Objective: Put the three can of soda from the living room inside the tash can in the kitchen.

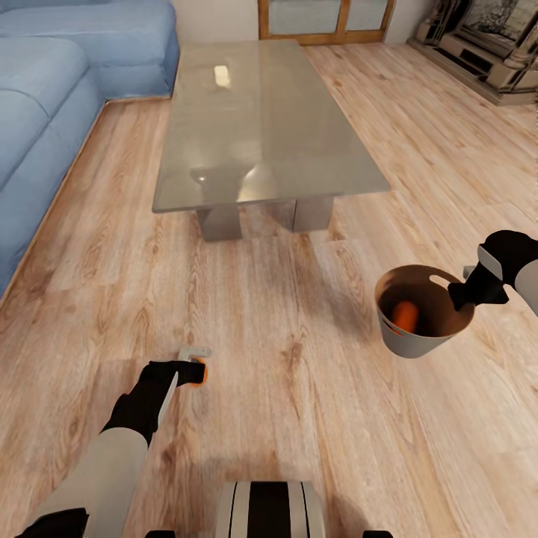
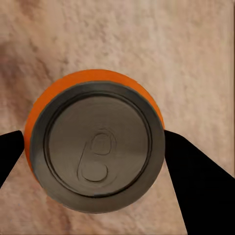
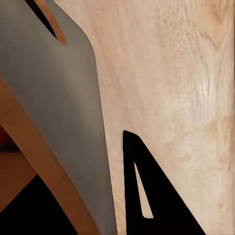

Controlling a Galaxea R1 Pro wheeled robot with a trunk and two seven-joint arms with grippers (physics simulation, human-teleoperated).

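Down at about 7 o'clock in the head view, the left gripper [image 1: 196, 369] is clenched on a can of soda [image 1: 199, 371], its orange side showing between the black fingers. From the left wrist camera the can's [image 2: 97, 147] grey metal top with its pull tab faces the lens, and a black finger [image 2: 198, 181] presses against each side of the orange rim, with wood floor [image 2: 186, 54] behind it. The left arm runs back from there toward 7 o'clock, black at the wrist and pale grey above.

Over at 4 o'clock the right gripper [image 1: 465, 293] grips the rim of the tash can [image 1: 418, 340], holding it above the floor. In the right wrist camera one dark finger [image 3: 152, 196] lies outside the pale grey wall [image 3: 58, 98] and the coppery inner face sits on the other side, so the wall is pinched between the two. A second can of soda [image 1: 404, 314] lies inside the bucket, against its brown lining.

Outward from both arms, a glass coffee table [image 1: 261, 119] stands at 12 o'clock on the light wood floor [image 1: 299, 418], a blue sofa [image 1: 52, 112] fills 10 o'clock, wood-framed glass doors [image 1: 325, 19] sit at the far wall, and a fireplace [image 1: 486, 45] is at 2 o'clock.
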